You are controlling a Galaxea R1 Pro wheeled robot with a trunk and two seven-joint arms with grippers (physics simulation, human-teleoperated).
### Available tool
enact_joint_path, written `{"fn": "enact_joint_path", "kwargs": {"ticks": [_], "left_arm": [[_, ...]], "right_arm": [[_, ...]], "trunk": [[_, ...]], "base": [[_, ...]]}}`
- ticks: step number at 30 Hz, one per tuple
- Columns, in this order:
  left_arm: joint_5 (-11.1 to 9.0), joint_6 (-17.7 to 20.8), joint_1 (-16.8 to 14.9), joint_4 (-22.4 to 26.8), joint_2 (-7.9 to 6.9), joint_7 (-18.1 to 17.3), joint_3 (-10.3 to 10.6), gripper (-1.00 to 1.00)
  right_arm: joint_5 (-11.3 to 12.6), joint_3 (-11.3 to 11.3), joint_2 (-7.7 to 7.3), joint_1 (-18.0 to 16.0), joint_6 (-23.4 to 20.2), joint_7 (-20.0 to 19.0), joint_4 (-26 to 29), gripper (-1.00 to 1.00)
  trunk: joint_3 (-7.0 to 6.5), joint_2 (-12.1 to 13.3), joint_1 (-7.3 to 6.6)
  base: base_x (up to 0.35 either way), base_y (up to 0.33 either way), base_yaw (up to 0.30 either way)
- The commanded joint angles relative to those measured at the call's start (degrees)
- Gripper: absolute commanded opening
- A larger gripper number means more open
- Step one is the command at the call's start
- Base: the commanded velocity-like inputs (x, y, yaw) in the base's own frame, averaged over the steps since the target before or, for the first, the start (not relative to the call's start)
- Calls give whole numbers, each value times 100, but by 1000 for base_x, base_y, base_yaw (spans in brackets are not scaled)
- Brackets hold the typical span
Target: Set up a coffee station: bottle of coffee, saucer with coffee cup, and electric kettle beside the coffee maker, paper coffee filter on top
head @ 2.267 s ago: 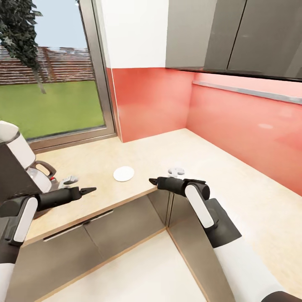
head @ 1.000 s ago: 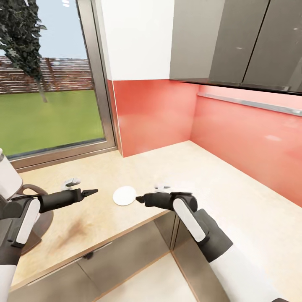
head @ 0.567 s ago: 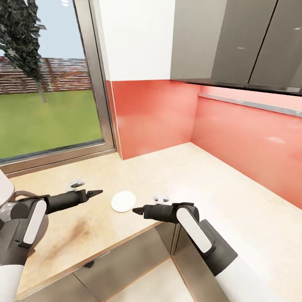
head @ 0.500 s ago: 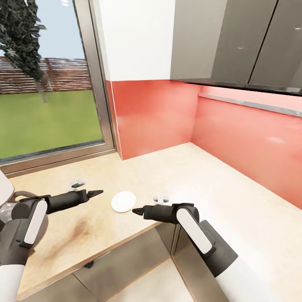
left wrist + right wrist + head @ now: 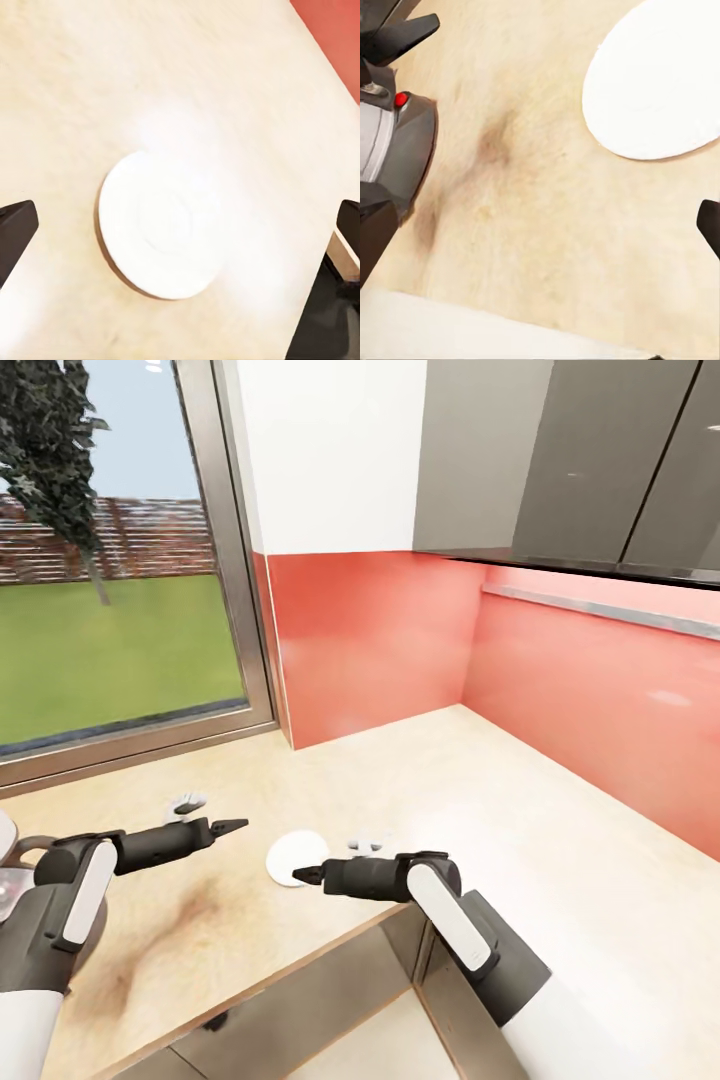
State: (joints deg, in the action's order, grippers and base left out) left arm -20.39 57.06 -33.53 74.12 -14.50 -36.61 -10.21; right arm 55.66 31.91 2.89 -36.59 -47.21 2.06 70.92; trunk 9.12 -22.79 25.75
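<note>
The saucer (image 5: 292, 848), a small flat white plate, lies on the light beige kitchen countertop (image 5: 480, 780) near its front edge. My right gripper (image 5: 305, 876) is open and low over the counter, its tips at the saucer's near rim. In the right wrist view the saucer (image 5: 660, 90) lies ahead of the right gripper (image 5: 540, 225). My left gripper (image 5: 232, 826) is open, hovering a little left of the saucer. In the left wrist view the saucer (image 5: 161, 225) lies between its spread fingers (image 5: 15, 232). The grey coffee maker (image 5: 390, 150), with a red button, stands at the far left (image 5: 8, 865).
A brown shadow falls on the counter left of the saucer. A red backsplash (image 5: 380, 640) lines the inner corner, with grey wall cabinets (image 5: 560, 460) above and a large window (image 5: 110, 560) on the left. Glossy grey cabinet fronts (image 5: 290, 1000) sit below.
The view has shifted, and the coffee maker has slid toward its left edge. My right gripper has reached left to the saucer's near rim. The left gripper holds about the same place.
</note>
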Motion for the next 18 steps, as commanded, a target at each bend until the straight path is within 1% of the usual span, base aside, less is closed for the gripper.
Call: {"fn": "enact_joint_path", "kwargs": {"ticks": [1,2,5,8,17,18], "left_arm": [[14,25,-9,-17,0,-35,-7,100],[11,25,-10,-25,0,-43,-7,100],[9,25,-7,-37,0,-44,-5,100],[7,25,-5,-87,0,-47,-7,100],[0,21,-4,-117,5,-50,-3,100],[-29,-12,29,-150,38,-84,30,100]], "right_arm": [[22,10,131,-6,-2,22,-197,100],[19,15,220,-5,7,19,-351,100],[7,20,266,-6,51,7,-418,100],[10,17,261,-4,139,-10,-448,100],[-7,10,227,0,160,-13,-459,100],[-6,11,261,33,193,20,-492,100]], "trunk": [[12,-13,3],[12,-13,3],[12,-13,3],[12,-13,3],[12,-13,3],[12,-13,3]], "base": [[42,1,0],[136,60,0],[190,124,0],[119,78,0],[18,7,0],[0,0,0]]}}
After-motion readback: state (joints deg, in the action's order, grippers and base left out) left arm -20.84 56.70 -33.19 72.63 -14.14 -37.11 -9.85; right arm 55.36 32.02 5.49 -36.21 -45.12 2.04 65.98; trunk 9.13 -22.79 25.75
